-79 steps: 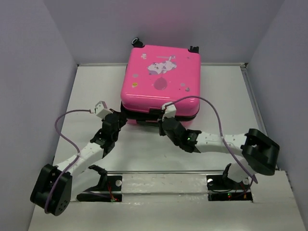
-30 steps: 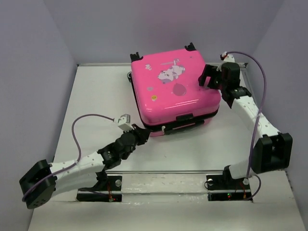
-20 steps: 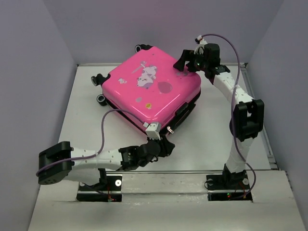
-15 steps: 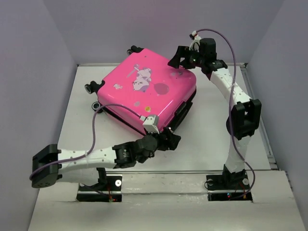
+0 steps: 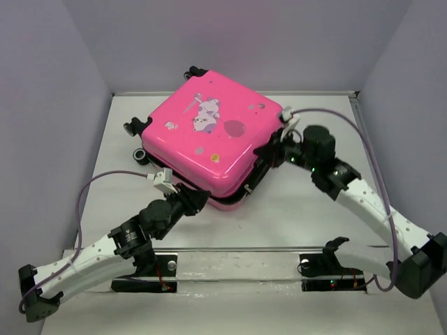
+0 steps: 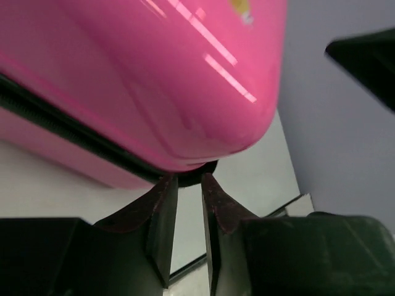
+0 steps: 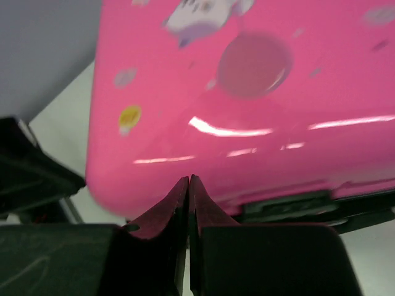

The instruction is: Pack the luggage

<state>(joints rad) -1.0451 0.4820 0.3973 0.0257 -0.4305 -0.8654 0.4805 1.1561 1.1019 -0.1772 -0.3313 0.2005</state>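
Left jaws: a slit apart, tips at the black zipper on the near corner of the luggage; whether they pinch anything, I cannot tell. Right jaws: pressed together, tips at its right edge. Luggage: pink, closed, lying flat and skewed on the white surface, wheels far-left.

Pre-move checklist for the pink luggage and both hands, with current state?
1. Luggage lying flat on the table: ok.
2. Luggage opened for packing: not ok, shut, zipper seam closed.
3. Left hand at the near-corner seam: ok.
4. Left hand gripping a zipper pull: cannot tell, fingers nearly together, something dark at their tips.
5. Right hand empty: ok, shut, nothing between, tips at the luggage's side.
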